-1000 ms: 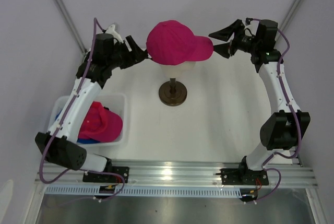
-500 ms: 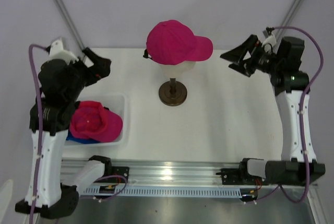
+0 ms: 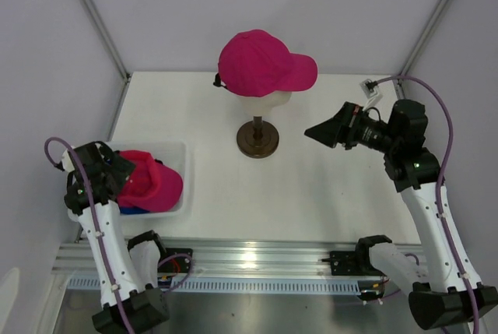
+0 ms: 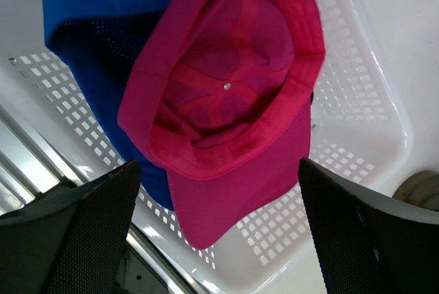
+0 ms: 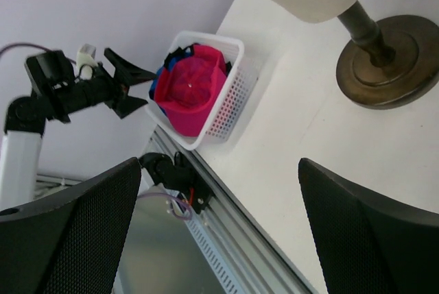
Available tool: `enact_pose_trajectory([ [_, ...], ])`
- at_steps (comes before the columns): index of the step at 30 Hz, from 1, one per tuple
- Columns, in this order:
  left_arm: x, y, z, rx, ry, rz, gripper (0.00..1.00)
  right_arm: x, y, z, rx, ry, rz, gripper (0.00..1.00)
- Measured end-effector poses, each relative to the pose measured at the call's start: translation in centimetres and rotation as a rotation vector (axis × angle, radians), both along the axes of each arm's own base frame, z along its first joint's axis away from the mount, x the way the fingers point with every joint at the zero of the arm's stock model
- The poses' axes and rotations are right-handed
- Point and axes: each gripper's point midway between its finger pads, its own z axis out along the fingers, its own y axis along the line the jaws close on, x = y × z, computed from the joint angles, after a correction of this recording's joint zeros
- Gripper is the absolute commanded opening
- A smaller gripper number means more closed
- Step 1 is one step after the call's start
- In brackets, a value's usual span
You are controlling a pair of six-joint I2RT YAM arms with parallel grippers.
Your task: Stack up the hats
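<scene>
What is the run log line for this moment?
left pincer open, facing basket | right pincer open, empty | pink cap on mannequin head

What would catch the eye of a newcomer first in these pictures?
First the magenta cap sitting on the cream mannequin head at the far middle of the table. Next, the white mesh basket at the near left, where a second magenta cap lies on top of a blue cap.
</scene>
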Motion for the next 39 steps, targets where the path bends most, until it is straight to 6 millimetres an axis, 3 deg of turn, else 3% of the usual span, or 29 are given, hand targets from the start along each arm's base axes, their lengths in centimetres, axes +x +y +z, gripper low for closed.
enact_pose_trajectory([
  [7,-0.1,1.8,-1.3,-0.051,0.035,0.124,0.95,-0.5,2.8,-2.5,-0.055,-0.018,0.068,1.00],
  [11,-1.0,3.0,-1.5,-0.019,0.058,0.221,0.92,1.4,3.3,-3.4,-0.074,-0.019,0.060,0.99],
  [15,-1.8,3.6,-3.1,-0.029,0.094,0.327,0.86,3.1,3.8,-4.4,-0.092,0.006,0.073,0.99],
  [19,-2.4,4.6,-3.8,0.003,0.117,0.392,0.81,3.4,4.1,-3.9,-0.082,-0.012,0.086,0.99],
  [24,-1.1,6.0,-4.3,0.035,0.110,0.406,0.77,3.4,5.1,-1.8,-0.062,-0.061,0.118,0.99],
  [26,-0.1,6.1,-5.4,0.013,0.116,0.385,0.70,3.1,5.7,-0.9,-0.071,-0.081,0.134,1.00],
  [29,0.6,5.8,-7.4,-0.027,0.159,0.351,0.50,2.3,6.7,0.3,-0.077,-0.113,0.150,1.00],
  [30,0.7,5.7,-7.8,-0.035,0.171,0.343,0.31,2.0,6.9,0.5,-0.077,-0.121,0.157,1.00],
  [33,1.0,5.5,-8.1,-0.048,0.175,0.320,0.01,0.7,8.4,0.8,-0.087,-0.158,0.196,1.00],
  [36,1.1,4.7,-7.5,-0.070,0.154,0.287,0.01,-1.6,11.0,0.3,-0.121,-0.215,0.284,1.00],
  [39,1.6,3.3,-4.4,-0.104,0.053,0.241,0.01,-3.8,13.9,-0.8,-0.178,-0.318,0.380,0.99],
])
